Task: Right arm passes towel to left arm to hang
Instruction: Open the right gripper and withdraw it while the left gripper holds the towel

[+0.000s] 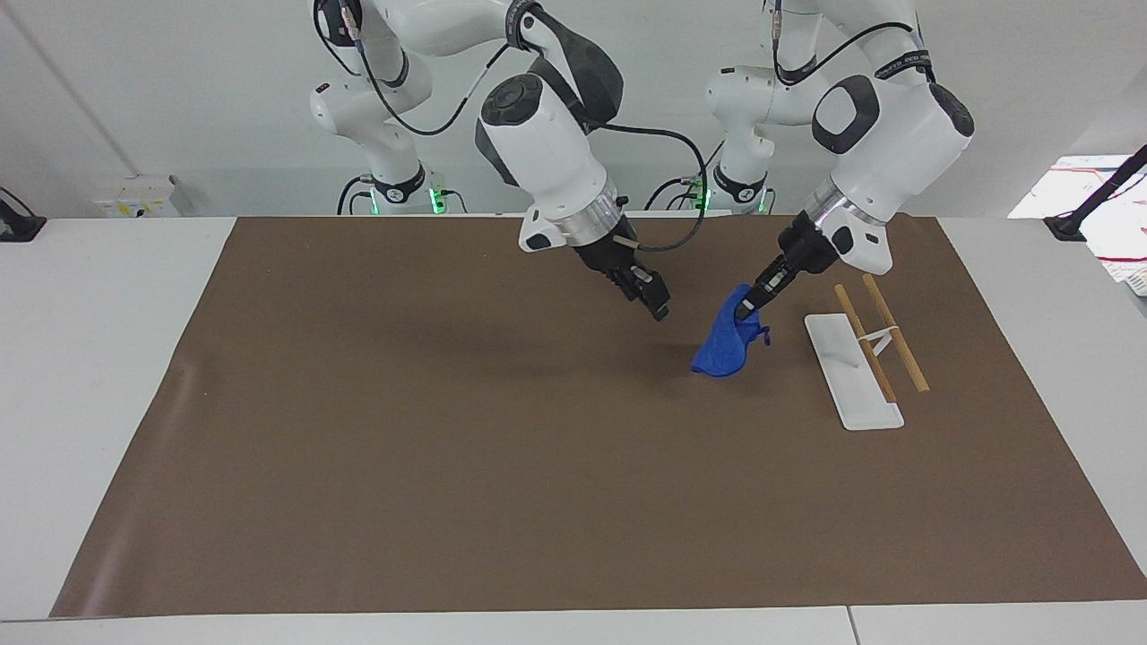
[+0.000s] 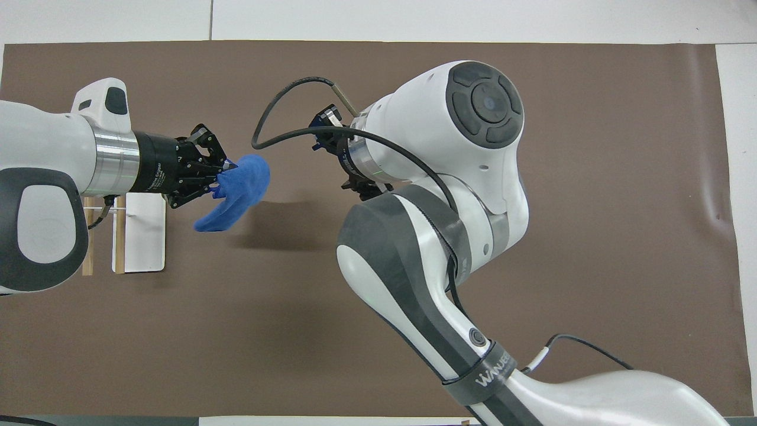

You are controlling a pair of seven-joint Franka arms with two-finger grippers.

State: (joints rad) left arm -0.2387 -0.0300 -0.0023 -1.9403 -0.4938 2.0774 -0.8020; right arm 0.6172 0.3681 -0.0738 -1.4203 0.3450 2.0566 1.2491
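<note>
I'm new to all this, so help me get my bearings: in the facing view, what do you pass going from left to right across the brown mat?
Right gripper → towel, hanging from the left gripper → white base → wooden rods.

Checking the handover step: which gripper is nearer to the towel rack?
Left. The left gripper holds the towel in the air right beside the towel rack; the right gripper hangs over bare mat toward the table's middle.
</note>
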